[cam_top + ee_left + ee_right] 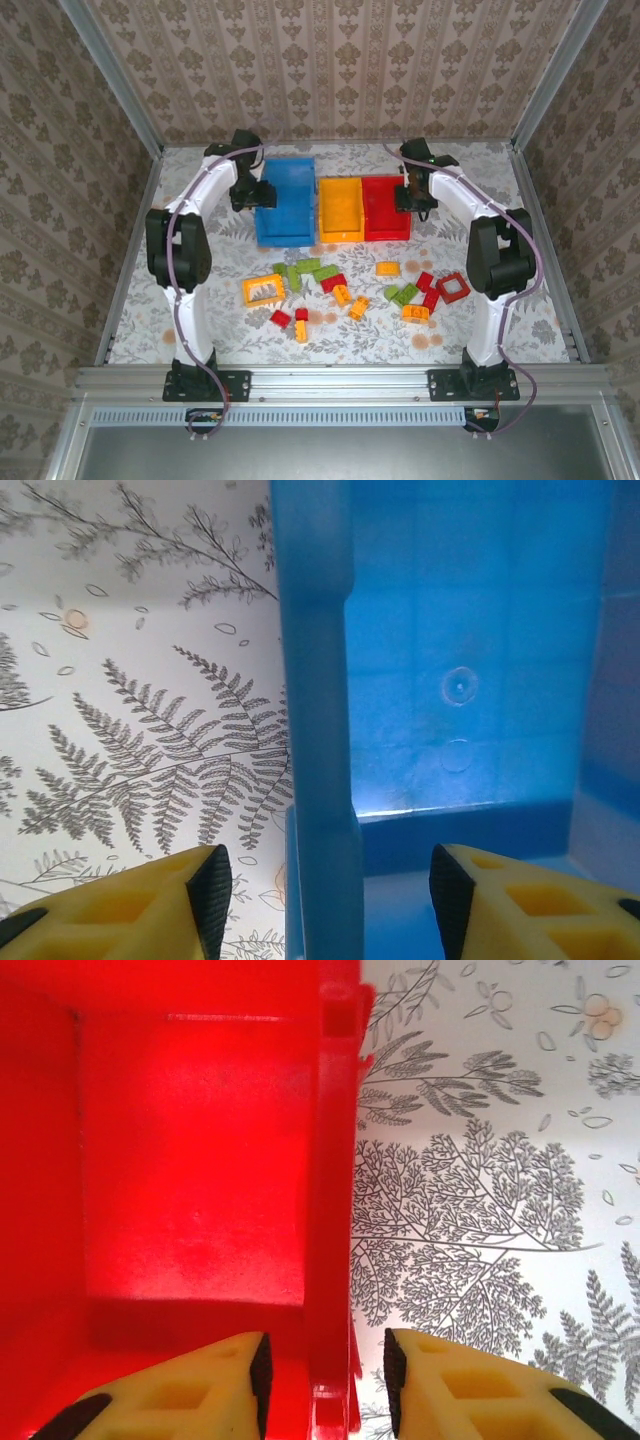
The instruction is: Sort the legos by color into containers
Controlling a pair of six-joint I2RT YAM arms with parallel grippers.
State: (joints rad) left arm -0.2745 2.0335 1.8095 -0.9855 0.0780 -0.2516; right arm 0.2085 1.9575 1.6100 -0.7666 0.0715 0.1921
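Three containers were counted in a row at the far side of the table (pixel 200 205): a blue bin (pixel 285 210), a yellow-orange bin (pixel 340 212) and a red bin (pixel 385 212). About twenty legos (pixel 345 292) were scattered nearer the arm bases, in green, red and yellow-orange. Two were open frames, a yellow frame (pixel 247 291) and a red frame (pixel 442 289). The left gripper (pixel 327 880) was spread astride the blue bin's left wall. The right gripper (pixel 323 1360) was spread astride the red bin's right wall.

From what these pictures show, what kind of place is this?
Probably a robot test cell: a table boxed in by wallpapered panels on a metal frame, a left arm and a right arm bolted at its near edge, toy bricks and bins laid out.
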